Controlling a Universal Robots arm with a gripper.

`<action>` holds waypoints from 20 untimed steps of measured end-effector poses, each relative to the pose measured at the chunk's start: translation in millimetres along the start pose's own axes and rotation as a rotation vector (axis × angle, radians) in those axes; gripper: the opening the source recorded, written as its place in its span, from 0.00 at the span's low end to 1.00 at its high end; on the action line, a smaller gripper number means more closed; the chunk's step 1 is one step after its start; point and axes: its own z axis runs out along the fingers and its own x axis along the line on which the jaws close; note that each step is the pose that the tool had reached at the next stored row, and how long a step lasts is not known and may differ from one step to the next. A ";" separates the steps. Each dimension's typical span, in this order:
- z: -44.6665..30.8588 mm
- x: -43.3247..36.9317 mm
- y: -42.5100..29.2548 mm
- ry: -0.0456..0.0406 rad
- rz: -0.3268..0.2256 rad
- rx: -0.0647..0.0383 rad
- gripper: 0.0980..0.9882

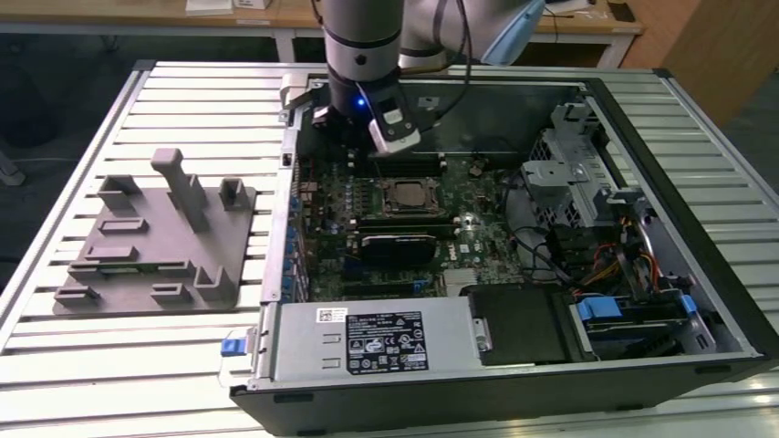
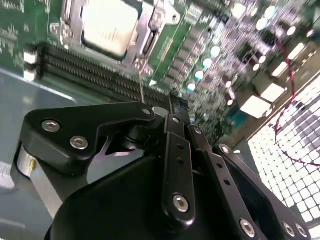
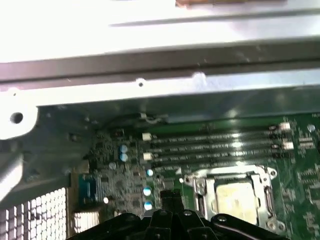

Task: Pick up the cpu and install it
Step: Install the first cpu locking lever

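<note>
The cpu (image 1: 403,195) is a small, flat, square chip with a pale silver top. It lies level inside the metal socket frame (image 1: 381,196) on the green motherboard (image 1: 487,239). In both wrist views the cpu (image 2: 107,25) (image 3: 237,199) shows its top bare.

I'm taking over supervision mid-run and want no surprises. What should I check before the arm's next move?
1. The cpu lies flat inside the socket frame in both wrist views: ok.
2. The gripper is shut with nothing between its fingertips: ok.
3. The gripper hangs over the memory slots, beside the socket and not over it: ok.
4. Clearance between fingertips and board: cannot tell.
5. Socket lever latched: cannot tell.
</note>
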 end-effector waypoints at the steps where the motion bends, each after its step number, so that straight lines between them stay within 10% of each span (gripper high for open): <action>1: -0.1 0.6 -0.2 0.0019 -0.001 -0.017 0.01; 6: -0.2 1.7 -1.0 0.0086 -0.003 -0.083 0.01; 20: -0.1 -9.2 0.0 0.0088 -0.003 -0.084 0.01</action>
